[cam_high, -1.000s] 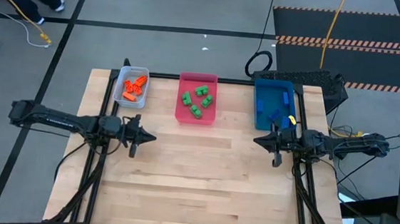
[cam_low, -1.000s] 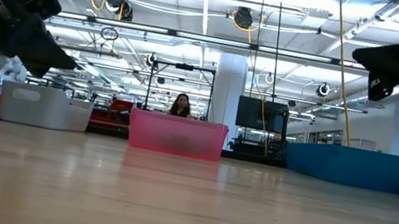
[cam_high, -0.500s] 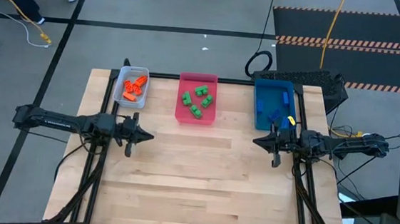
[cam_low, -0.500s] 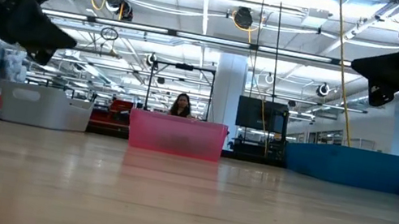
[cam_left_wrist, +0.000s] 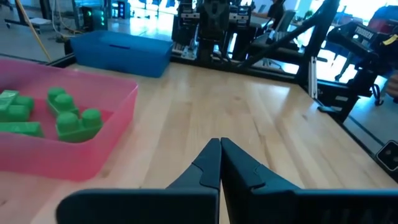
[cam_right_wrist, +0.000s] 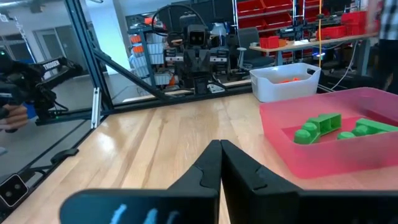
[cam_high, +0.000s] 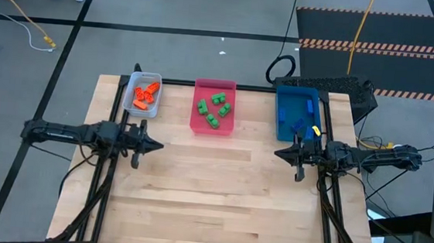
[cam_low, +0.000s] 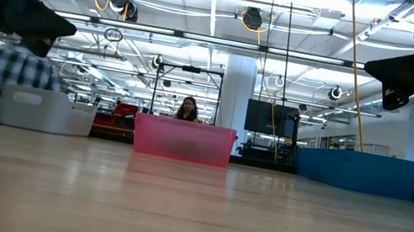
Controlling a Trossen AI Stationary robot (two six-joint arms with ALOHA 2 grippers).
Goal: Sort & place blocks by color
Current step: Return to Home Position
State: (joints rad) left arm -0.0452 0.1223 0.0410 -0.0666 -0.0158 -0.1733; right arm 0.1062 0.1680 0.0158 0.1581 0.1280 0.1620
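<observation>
High view: orange blocks [cam_high: 146, 93] are sitting in the grey tray [cam_high: 131, 93], green blocks [cam_high: 213, 109] in the pink tray [cam_high: 196, 124], and blue blocks [cam_high: 310, 107] in the blue tray [cam_high: 281, 120]. None is lying loose on the table [cam_high: 219, 191], so sorting is looking finished.

Low view: no block is showing before the trays.

Wrist views: the left end effector [cam_left_wrist: 220, 142] and right end effector [cam_right_wrist: 220, 143] are hovering over the table's sides, closed and gripping nothing.
</observation>
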